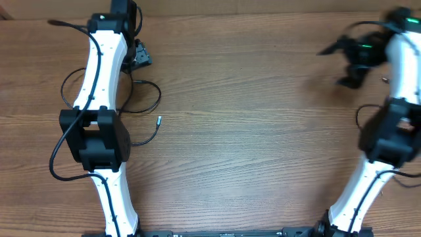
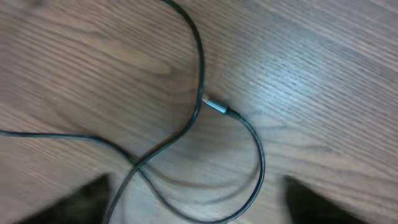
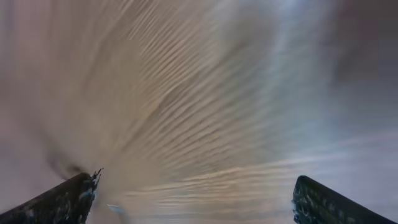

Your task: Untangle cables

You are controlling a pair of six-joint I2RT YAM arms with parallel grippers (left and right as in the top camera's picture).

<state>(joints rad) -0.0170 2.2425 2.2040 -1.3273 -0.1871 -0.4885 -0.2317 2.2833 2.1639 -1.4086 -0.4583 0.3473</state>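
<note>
A thin black cable [image 1: 150, 99] loops on the wooden table at the left, with a metal plug end [image 1: 158, 121] lying free. In the left wrist view the cable [image 2: 200, 74] crosses over itself and a silver plug [image 2: 214, 106] lies by the loop. My left gripper [image 2: 199, 205] is open above this loop, holding nothing; in the overhead view it [image 1: 137, 56] sits at the far left, partly under the arm. My right gripper [image 1: 342, 59] is open and empty at the far right, blurred by motion. The right wrist view shows its fingers [image 3: 193, 199] wide apart over bare wood.
The left arm [image 1: 99, 99] stretches across the table's left side with its own black wiring hanging beside it. The right arm [image 1: 388, 131] stands at the right edge. A cable's metal plug end [image 1: 385, 79] lies near the right arm.
</note>
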